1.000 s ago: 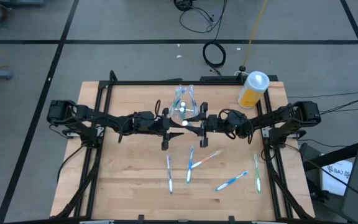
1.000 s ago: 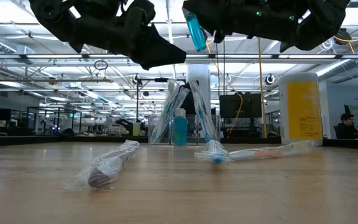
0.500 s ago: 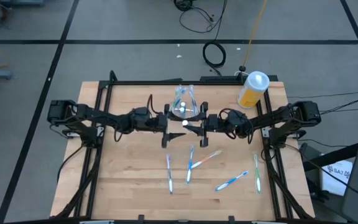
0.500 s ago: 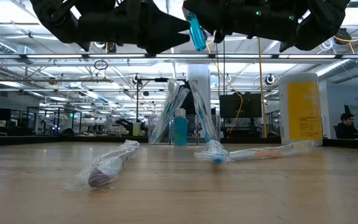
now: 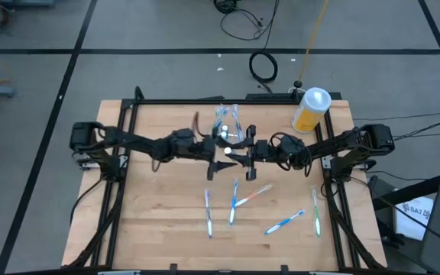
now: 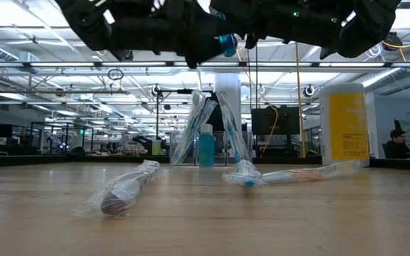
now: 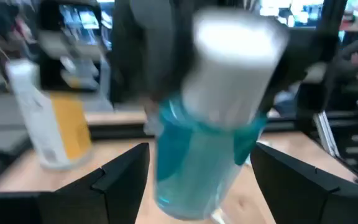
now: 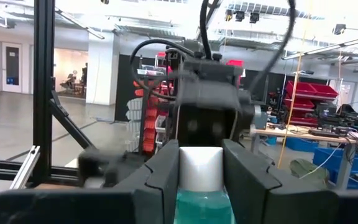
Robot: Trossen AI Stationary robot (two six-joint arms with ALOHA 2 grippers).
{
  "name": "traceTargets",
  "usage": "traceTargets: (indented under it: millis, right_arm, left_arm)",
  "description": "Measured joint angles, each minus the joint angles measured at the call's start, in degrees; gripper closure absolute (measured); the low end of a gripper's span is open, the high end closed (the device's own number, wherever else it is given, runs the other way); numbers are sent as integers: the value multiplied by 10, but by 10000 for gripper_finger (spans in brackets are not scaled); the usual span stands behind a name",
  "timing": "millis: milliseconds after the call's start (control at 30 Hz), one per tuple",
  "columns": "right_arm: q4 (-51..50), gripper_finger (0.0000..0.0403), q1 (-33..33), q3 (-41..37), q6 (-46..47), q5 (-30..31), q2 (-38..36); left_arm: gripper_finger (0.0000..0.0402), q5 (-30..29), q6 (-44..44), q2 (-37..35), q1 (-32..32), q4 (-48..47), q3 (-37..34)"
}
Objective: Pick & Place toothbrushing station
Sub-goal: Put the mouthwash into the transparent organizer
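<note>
A small teal toothpaste tube (image 7: 204, 155) with a white cap hangs in the air over the table's middle, and my right gripper (image 8: 201, 155) is shut on it. My left gripper (image 7: 201, 180) is open and level. Its two fingers stand on either side of the tube's teal body; I cannot tell whether they touch it. A clear plastic cup (image 5: 226, 126) with toothbrushes and another teal tube (image 6: 206, 148) stands on its base behind the grippers. Several wrapped toothbrushes (image 5: 234, 202) lie flat on the near half of the table. My right gripper pinches the tube between its two fingers at the white cap (image 8: 201, 167) and the top of the teal body. The fingers come nearly level from the table's right. The tube hangs clear of the table, cap up, with its teal lower end (image 6: 225, 43) tilted.
A yellow bottle (image 5: 310, 111) with a white cap stands at the table's far right corner. Loose toothbrushes (image 5: 285, 221) lie scattered near the front right, and two wrapped ones (image 6: 123, 192) show close in the low view. Black frame rails (image 5: 121, 137) run along both sides.
My left gripper has gone toward the table's right, up to the tube in my right gripper. It has risen and tipped up to level, and its fingers now flank the tube. My right gripper and the tube have kept still.
</note>
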Motion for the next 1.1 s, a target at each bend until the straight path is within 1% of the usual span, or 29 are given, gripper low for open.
traceTargets:
  millis: [67, 100, 200, 267, 467, 633, 767, 900, 1100]
  right_arm:
    - [-3, 305, 0, 0, 0, 0, 0]
    - [-3, 305, 0, 0, -1, 0, 0]
    - [-4, 305, 0, 0, -1, 0, 0]
    - [-9, 305, 0, 0, -2, 0, 0]
    - [-12, 305, -1, 0, -2, 0, 0]
    - [-12, 305, -1, 0, -3, 0, 0]
    - [-13, 305, -1, 0, -10, 2, 0]
    - [-16, 303, -1, 0, -11, 3, 0]
    - [-32, 296, -4, 0, -17, 3, 0]
  left_arm:
    - [114, -3, 3, 18, 0, -16, 12]
    - [114, -14, 4, 21, -1, -18, 15]
    - [117, -41, 4, 21, 2, -23, 15]
    - [124, -42, 7, 18, 2, -31, 15]
    - [166, -21, 18, 17, 1, -30, 15]
    - [204, -20, 13, 17, 1, -45, 15]
    - [225, -20, 9, 17, 1, -47, 15]
    - [231, -20, 9, 17, 1, -49, 15]
    - [217, -21, 8, 17, 1, -59, 14]
